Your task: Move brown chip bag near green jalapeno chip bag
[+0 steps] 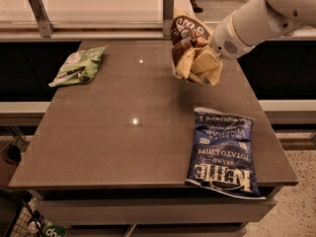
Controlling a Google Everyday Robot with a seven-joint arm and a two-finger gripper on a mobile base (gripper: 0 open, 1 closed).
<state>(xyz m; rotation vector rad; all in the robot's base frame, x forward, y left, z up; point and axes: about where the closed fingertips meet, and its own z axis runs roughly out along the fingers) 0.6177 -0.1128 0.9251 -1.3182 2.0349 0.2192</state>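
The brown chip bag (193,49) hangs crumpled above the far right part of the table, its dark brown top band up and tan body below. My gripper (206,56) comes in from the upper right on a white arm and is shut on the bag's right side; its fingers are mostly hidden in the folds. The green jalapeno chip bag (79,66) lies flat on the far left of the table, well apart from the held bag.
A large dark blue Kettle bag (223,152) lies at the table's front right, partly over the front edge. A glass-topped rail with metal posts (168,13) runs behind the brown table (123,132). Floor drops off to the right.
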